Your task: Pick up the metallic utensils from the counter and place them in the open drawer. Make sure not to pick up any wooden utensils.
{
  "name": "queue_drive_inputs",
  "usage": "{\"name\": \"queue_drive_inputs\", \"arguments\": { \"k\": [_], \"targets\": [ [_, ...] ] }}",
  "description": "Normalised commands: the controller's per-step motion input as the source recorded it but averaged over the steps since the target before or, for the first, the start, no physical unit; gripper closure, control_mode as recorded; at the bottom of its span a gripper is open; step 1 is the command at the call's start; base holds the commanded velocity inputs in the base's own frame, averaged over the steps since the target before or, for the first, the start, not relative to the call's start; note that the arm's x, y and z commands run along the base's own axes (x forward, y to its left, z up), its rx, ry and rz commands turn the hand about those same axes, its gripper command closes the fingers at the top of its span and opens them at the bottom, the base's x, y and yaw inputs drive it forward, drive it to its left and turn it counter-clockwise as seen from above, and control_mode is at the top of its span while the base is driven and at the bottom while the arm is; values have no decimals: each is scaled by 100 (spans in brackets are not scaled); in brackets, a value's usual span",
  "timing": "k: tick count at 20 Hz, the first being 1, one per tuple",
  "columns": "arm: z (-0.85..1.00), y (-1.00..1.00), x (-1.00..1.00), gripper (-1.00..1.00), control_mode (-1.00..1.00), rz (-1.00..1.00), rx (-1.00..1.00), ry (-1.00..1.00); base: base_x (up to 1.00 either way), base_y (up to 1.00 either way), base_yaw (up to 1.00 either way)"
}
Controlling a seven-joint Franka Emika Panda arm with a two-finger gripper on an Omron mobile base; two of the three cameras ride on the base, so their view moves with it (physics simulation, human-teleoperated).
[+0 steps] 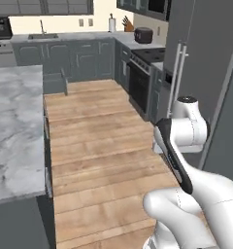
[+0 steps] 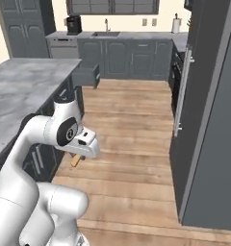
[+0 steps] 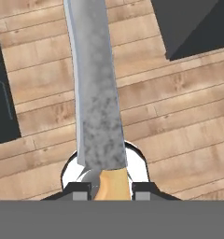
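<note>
The knife, with a grey-blue blade and a short orange handle, runs up the hand view, and my gripper is shut on its handle. In the right base view the orange handle sticks out under my hand, which hangs over the wooden floor beside the marble counter. The open drawer juts from the counter's far end, well ahead of the hand. The drawer and the counter lie at the left of the left base view. The round grey-headed utensil and the wooden utensils are out of view.
A tall grey fridge walls the right side. A black stove stands beyond it. Grey cabinets with a sink line the back wall. Wooden floor runs open between the counter and the appliances.
</note>
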Motion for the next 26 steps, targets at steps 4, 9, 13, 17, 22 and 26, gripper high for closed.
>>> {"name": "queue_drive_inputs", "arguments": {
  "k": [4,9,13,17,22,26],
  "targets": [
    [0,0,0,100,100,0,0,0,100,-74,51],
    [0,0,0,100,100,0,0,0,100,-21,34],
    [0,0,0,100,100,0,0,0,100,1,15],
    [0,0,0,100,100,0,0,0,100,0,11],
    [0,0,0,100,100,0,0,0,100,0,7],
    [0,0,0,100,100,0,0,0,100,0,2]
  ]
}}
